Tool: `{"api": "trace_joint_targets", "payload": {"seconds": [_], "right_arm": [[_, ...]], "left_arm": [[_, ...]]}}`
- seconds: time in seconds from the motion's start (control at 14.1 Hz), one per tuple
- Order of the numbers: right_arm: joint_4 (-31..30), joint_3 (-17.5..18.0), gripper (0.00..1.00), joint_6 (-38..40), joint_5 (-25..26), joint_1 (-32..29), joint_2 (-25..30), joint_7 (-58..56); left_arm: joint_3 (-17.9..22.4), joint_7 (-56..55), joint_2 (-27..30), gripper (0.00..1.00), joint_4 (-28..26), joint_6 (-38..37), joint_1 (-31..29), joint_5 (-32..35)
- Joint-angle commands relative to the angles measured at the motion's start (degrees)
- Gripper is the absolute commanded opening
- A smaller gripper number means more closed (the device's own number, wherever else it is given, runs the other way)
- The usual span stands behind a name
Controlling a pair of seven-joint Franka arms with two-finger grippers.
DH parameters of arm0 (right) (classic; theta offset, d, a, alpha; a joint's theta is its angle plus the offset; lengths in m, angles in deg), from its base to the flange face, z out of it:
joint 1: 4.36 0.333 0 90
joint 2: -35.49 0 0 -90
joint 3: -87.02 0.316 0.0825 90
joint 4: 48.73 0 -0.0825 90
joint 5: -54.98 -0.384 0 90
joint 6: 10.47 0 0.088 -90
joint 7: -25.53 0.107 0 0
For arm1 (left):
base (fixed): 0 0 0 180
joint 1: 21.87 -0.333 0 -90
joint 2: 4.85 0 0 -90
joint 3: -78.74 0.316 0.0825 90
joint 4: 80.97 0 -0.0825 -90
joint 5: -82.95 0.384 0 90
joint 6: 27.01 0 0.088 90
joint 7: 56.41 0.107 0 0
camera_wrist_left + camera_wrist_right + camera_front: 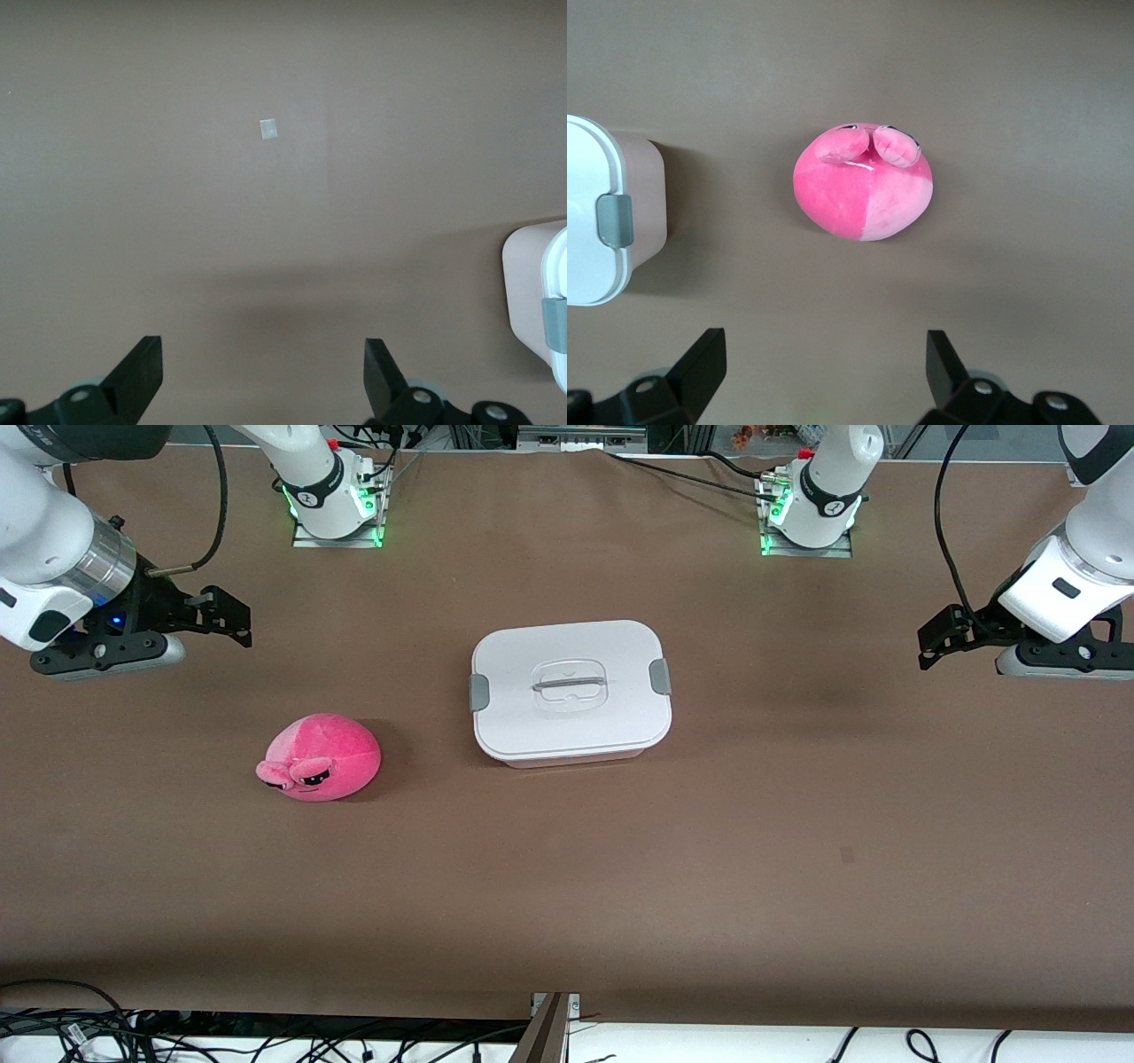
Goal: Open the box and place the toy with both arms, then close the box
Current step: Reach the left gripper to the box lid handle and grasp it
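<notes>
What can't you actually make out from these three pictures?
- Inside of the box: hidden in every view by its shut white lid.
- Most of the box in both wrist views: cut off by the picture edge.
- The toy's underside: hidden against the table.
- The small pale square in the left wrist view: too small to identify.
- Left gripper and right gripper: both open over the table, bodies cut off by the edge.

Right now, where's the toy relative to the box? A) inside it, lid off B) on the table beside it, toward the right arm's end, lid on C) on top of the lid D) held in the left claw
B: the toy sits on the table beside the box, toward the right arm's end and apart from it, and the lid is on with its grey side clips in place.
</notes>
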Motion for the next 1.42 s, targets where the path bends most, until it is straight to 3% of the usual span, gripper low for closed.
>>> {"api": "trace_joint_targets", "payload": {"seconds": [0.0, 0.28, 0.57, 0.92, 1.07, 1.35], "right_arm": [[1.4, -0.5, 1.00, -0.1, 0.6, -0.4, -0.3, -2.4], [3.2, -0.6, 1.00, 0.8, 0.8, -0.7, -0.8, -3.3], [3.0, -1.1, 1.00, 0.8, 0.7, -0.8, -1.1, -6.0], [3.0, -1.0, 1.00, 0.8, 0.8, -0.8, -1.1, -6.0], [3.0, -1.0, 1.00, 0.8, 0.8, -0.8, -1.1, -5.8], [3.0, -1.0, 1.00, 0.8, 0.4, -0.8, -1.7, -5.5]], "left_arm": [[0.3, -0.6, -0.3, 1.00, 1.3, -1.1, 0.3, -1.2], [-0.2, -0.7, -0.6, 1.00, 1.9, -1.1, 0.4, -2.5], [-1.6, -0.4, -0.9, 1.00, 2.3, -6.9, 0.5, -5.0], [-12.2, -0.1, -3.1, 1.00, 3.3, -8.2, 1.5, -7.4], [-17.3, 0.8, -7.5, 1.00, 6.5, -8.3, 1.6, -6.9], [-23.5, 14.8, -20.2, 1.00, 16.3, -8.2, 3.2, -6.3]]}}
